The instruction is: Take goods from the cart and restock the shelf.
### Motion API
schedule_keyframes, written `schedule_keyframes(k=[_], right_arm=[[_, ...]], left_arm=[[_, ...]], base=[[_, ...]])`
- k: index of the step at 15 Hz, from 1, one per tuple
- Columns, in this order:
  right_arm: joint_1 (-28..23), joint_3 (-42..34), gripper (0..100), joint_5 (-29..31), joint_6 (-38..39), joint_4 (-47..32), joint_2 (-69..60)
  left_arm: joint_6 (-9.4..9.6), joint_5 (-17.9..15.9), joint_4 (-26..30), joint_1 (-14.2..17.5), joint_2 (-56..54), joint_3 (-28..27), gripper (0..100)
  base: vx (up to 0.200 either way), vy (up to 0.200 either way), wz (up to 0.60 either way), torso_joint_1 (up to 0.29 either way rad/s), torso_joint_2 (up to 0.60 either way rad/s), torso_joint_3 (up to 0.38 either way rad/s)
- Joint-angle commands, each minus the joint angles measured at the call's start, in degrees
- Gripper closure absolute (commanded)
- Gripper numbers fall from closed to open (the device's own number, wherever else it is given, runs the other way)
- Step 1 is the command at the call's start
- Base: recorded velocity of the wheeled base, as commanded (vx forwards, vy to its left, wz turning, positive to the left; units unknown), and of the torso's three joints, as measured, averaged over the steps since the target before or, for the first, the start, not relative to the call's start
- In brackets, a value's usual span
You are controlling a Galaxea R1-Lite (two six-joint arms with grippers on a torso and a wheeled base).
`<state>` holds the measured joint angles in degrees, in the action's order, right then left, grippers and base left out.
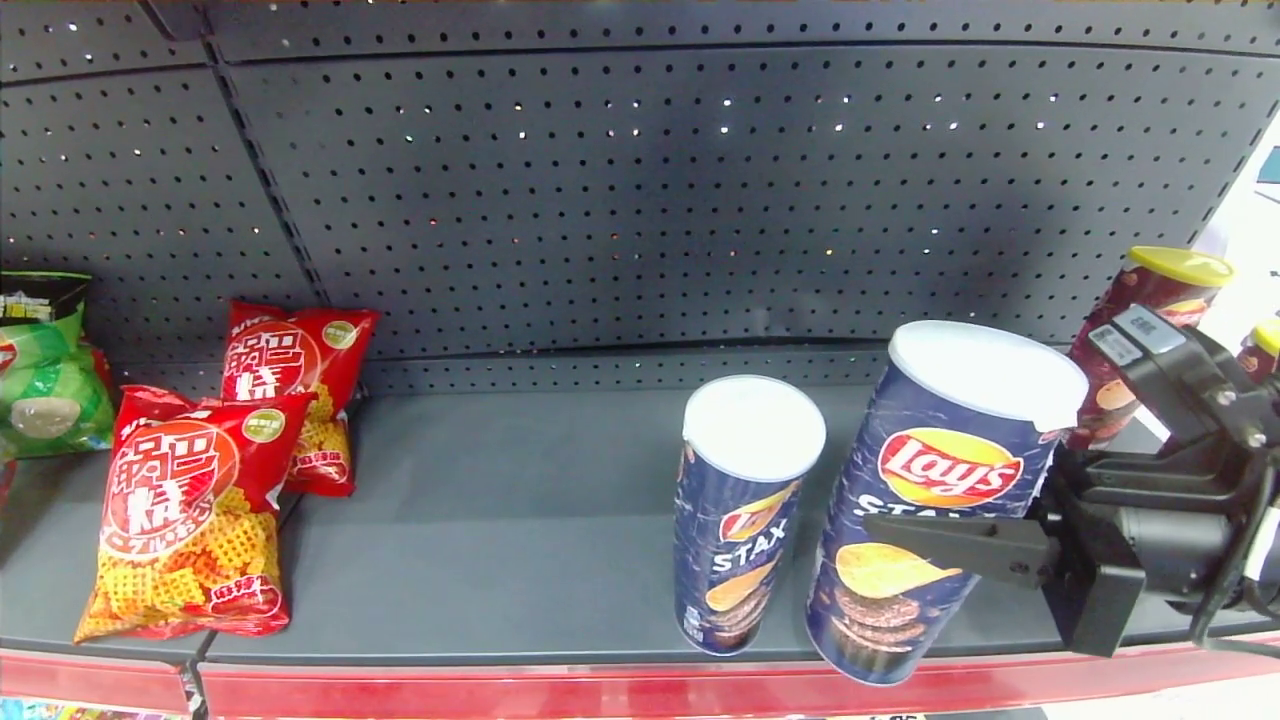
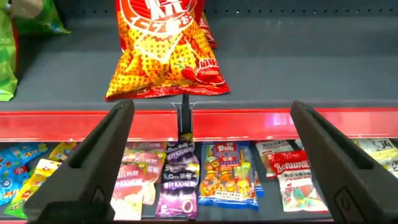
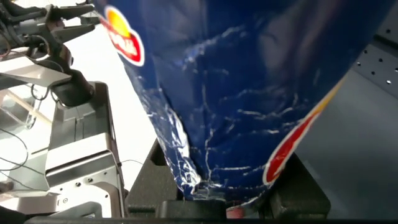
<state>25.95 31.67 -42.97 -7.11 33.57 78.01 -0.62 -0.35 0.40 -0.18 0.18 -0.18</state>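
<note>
A blue chips can (image 1: 940, 500) with a white lid leans to the right at the shelf's (image 1: 500, 540) front edge, its base at the red lip. My right gripper (image 1: 915, 525) is shut on its lower half, one black finger across the front. The right wrist view shows the same blue can (image 3: 249, 93) close up between the fingers of the right gripper (image 3: 217, 199). A second blue can (image 1: 745, 510) stands upright just to the left. My left gripper (image 2: 211, 112) is open, level with the shelf's red lip, below a red snack bag (image 2: 163, 50).
Two red snack bags (image 1: 185, 520) (image 1: 300, 390) lie at the shelf's left, green bags (image 1: 45, 370) beyond them. Dark red cans with yellow lids (image 1: 1150, 310) stand behind my right arm. Candy packets (image 2: 230, 180) fill the lower shelf. The shelf is bare between bags and cans.
</note>
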Motion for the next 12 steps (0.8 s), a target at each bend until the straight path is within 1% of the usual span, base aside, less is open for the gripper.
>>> schedule_keyframes(k=[1,4,5,6,7,8,9,10,12], right_arm=[[-1.3,0.7,100,0.1,0.0,0.1,0.3],[-3.5,1.6,100,1.7,0.0,0.1,1.5],[-6.1,2.6,100,3.9,-0.1,0.1,2.9],[-7.1,3.2,100,4.9,-0.1,0.1,3.8],[-9.2,5.0,100,6.9,-0.1,0.3,5.9],[-10.0,6.4,100,8.0,-0.1,1.6,8.2],[-11.7,8.3,100,8.3,-0.2,3.4,11.0],[-13.3,11.8,100,8.3,-0.1,4.7,14.4],[-13.2,17.6,100,8.1,0.0,5.4,19.6]], left_arm=[[0.01,0.0,-0.1,0.0,0.3,0.0,0],[-0.08,0.0,-0.1,0.0,0.3,0.0,0],[-0.08,0.0,0.0,0.0,0.3,0.0,0],[0.01,0.0,-0.1,0.0,0.3,0.0,0],[0.01,0.0,0.0,0.0,0.3,0.0,0],[-0.08,0.0,-0.1,0.0,0.3,0.0,0],[0.01,0.0,0.0,0.0,0.3,0.0,0],[-0.08,0.0,-0.1,0.0,0.3,0.0,0],[-0.08,0.0,-0.1,0.0,0.3,0.0,0]], base=[[0.0,0.0,0.0,0.0,0.0,0.0],[0.0,0.0,0.0,0.0,0.0,0.0],[0.0,0.0,0.0,0.0,0.0,0.0],[0.0,0.0,0.0,0.0,0.0,0.0],[0.0,0.0,0.0,0.0,0.0,0.0],[0.0,0.0,0.0,0.0,0.0,0.0],[0.0,0.0,0.0,0.0,0.0,0.0],[0.0,0.0,0.0,0.0,0.0,0.0],[0.0,0.0,0.0,0.0,0.0,0.0]])
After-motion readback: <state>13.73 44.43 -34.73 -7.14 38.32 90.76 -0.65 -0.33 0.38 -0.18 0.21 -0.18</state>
